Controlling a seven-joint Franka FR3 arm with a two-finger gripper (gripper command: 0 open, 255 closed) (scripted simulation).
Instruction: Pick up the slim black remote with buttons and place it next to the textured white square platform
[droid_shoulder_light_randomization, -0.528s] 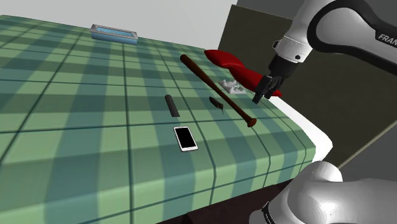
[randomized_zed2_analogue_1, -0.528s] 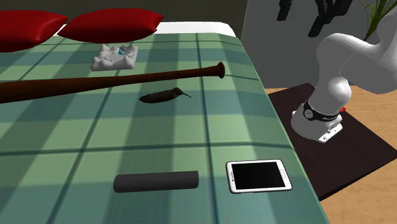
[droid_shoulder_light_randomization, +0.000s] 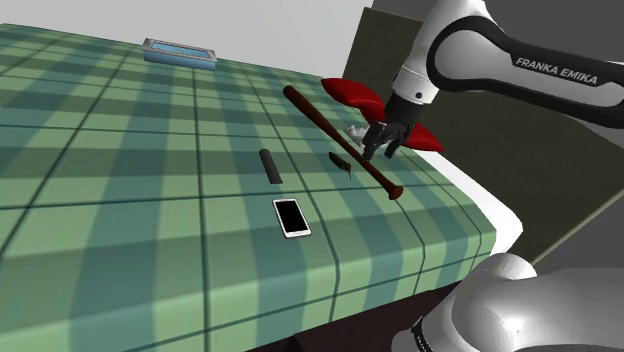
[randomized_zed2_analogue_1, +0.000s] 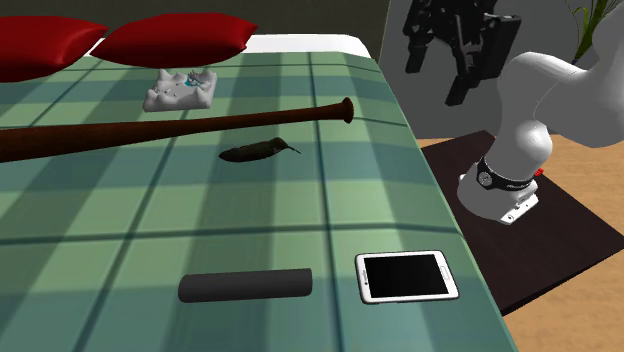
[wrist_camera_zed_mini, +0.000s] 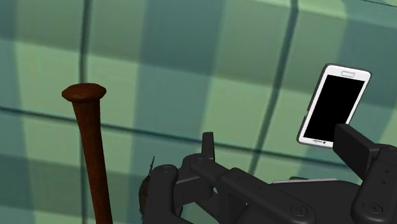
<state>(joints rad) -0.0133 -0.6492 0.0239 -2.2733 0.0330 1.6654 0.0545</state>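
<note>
Arched out over the bed (droid_shoulder_light_randomization: 120, 200), wrist bent down, tool (droid_shoulder_light_randomization: 380, 149) spread apart, gripping nothing. One remote (droid_shoulder_light_randomization: 270, 166), lying at eleven o'clock from one phone (droid_shoulder_light_randomization: 291, 217); one bat (droid_shoulder_light_randomization: 330, 130), one platform (randomized_zed2_analogue_1: 180, 90), two pillows (randomized_zed2_analogue_1: 175, 40).

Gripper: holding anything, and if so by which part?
Nothing is held. The gripper hangs open near the bat, with nothing between its fingers. The black remote lies on the plaid bedspread, apart from it.

Plaid bed (droid_shoulder_light_randomization: 120, 200), remote (droid_shoulder_light_randomization: 270, 166), phone (droid_shoulder_light_randomization: 291, 216), bat (droid_shoulder_light_randomization: 335, 135), hummingbird (droid_shoulder_light_randomization: 341, 162), platform (randomized_zed2_analogue_1: 180, 90), pillows (randomized_zed2_analogue_1: 170, 38)
</note>
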